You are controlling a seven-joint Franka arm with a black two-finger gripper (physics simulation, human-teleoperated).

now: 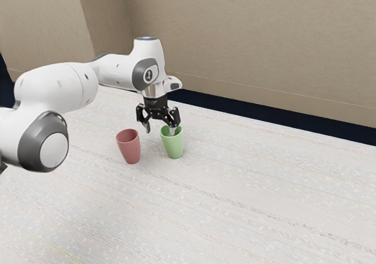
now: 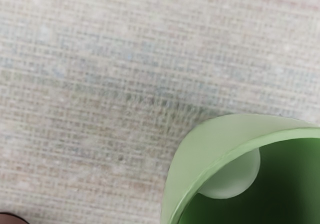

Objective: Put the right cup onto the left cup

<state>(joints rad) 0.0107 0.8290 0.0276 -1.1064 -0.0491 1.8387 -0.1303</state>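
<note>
Two cups, near each other: red cup (image 1: 131, 149), green cup (image 1: 174, 146). One gripper (image 1: 160, 128), open, one finger at green rim.

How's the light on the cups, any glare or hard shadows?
Exterior view: soft, even light, no hard shadows or strong glare on the red cup or the green cup. Wrist view: deep shade inside the green cup, a pale round patch in there that could be light or the cup's bottom, I can't tell; faint dimming on the table nearby.
</note>
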